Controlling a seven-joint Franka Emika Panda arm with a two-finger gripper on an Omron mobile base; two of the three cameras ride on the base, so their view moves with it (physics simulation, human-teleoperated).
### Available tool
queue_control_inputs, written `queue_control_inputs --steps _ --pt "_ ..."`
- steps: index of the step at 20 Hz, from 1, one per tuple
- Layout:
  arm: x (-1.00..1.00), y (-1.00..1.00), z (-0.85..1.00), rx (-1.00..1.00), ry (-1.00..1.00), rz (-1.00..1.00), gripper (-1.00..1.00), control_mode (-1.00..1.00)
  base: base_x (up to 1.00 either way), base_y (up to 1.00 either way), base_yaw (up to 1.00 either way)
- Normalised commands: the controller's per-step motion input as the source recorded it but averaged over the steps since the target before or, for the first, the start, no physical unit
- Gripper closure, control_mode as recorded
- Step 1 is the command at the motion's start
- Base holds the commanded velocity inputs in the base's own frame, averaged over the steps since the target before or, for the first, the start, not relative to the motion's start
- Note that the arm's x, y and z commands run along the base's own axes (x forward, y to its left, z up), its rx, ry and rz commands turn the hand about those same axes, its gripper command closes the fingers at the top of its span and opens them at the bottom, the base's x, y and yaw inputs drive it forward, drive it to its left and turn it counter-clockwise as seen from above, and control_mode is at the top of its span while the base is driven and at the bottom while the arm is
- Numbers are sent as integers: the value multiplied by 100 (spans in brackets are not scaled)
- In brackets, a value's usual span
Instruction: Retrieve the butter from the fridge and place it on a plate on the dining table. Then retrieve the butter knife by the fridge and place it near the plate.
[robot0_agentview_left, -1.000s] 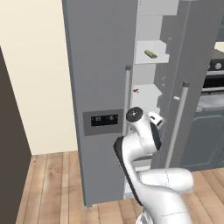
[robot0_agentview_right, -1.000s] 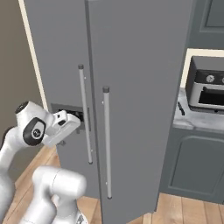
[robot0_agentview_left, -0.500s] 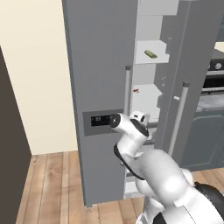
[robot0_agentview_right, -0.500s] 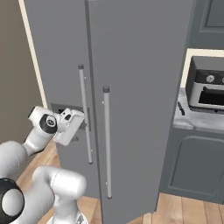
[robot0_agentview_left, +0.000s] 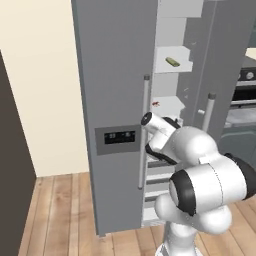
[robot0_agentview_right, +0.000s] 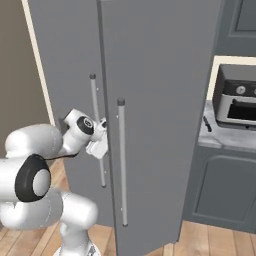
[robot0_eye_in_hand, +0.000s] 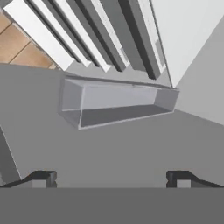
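Jaws: spread wide, nothing between them — the two dark tips stand far apart at the bottom of the hand view.
Gripper (robot0_eye_in_hand: 111, 178): pointed into the fridge, facing the grey inner face of a door; the hand sits in the gap between the two doors (robot0_agentview_right: 98, 144).
Door bin (robot0_eye_in_hand: 116, 103): a clear rectangular bin on that inner face, straight ahead of the tips and apart from them; it looks empty.
Drawers (robot0_eye_in_hand: 87, 30): pale drawer fronts run in parallel bands above the bin in the hand view, with wood floor (robot0_eye_in_hand: 19, 48) at the upper left corner.
Fridge (robot0_agentview_left: 112, 90): tall, grey, two doors; the right door stands ajar — white shelves show in the opening. Dispenser panel (robot0_agentview_left: 117, 138) on the left door, long bar handles (robot0_agentview_right: 121, 162) on both.
Shelf item (robot0_agentview_left: 172, 61): a small pale yellowish-green piece lies on an upper shelf, well above the hand; too small to say whether it is the butter.
Second item (robot0_agentview_left: 156, 104): a tiny reddish speck on the shelf below.
Knife (robot0_agentview_right: 207, 124): slim and dark, lying on the marble counter (robot0_agentview_right: 225, 140) right of the fridge, beside a toaster oven (robot0_agentview_right: 237, 102).
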Motion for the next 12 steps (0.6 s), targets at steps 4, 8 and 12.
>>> queue_control_inputs --steps 4,8,12 --pt "-37 -100 13 0 10 -15 -100 -100 0 0 0" --pt "-69 -100 13 0 7 -17 -100 -100 0 0 0" --pt "-60 -100 9 0 9 -18 -100 -100 0 0 0"
